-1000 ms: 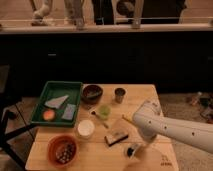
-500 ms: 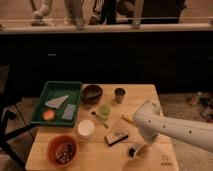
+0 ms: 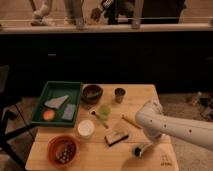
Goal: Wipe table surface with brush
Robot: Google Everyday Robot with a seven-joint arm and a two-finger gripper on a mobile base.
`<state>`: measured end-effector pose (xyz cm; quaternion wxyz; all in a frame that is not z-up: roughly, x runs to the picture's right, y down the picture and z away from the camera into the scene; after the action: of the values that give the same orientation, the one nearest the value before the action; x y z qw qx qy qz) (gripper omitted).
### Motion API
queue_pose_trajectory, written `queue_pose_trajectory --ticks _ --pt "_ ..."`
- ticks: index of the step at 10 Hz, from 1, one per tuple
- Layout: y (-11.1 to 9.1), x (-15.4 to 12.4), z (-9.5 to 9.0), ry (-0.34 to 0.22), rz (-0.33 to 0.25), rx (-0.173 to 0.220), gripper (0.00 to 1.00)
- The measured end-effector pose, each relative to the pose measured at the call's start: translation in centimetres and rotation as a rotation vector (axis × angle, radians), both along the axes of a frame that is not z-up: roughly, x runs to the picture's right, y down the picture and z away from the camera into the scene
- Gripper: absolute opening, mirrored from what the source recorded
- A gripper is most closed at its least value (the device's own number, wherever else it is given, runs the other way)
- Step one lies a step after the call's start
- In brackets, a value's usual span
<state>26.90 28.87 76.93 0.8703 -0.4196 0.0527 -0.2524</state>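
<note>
The table surface is a light tan wooden top, rectangular and level, with faint grain showing. The brush (small, with a stubby pale body and a black end) is at the near right part of the table. It is tilted, and its dark end seems to touch the wood. The gripper is right at the brush's upper end, low over the same near right area.

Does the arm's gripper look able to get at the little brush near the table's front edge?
Probably yes: the gripper sits low right beside the brush on the table surface, with nothing between them; the wood-topped block lies apart.
</note>
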Motion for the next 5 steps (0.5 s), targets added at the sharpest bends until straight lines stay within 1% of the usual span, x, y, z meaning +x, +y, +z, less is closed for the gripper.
queue_pose_trajectory --ticks 3,4,5 --pt "-2.7 1.1 0.9 0.043 -0.008 0.025 0.01" --pt "-3.2 0.8 1.3 0.036 -0.010 0.025 0.01" --pt "-3.2 0.0 1.8 0.014 -0.014 0.016 0.01"
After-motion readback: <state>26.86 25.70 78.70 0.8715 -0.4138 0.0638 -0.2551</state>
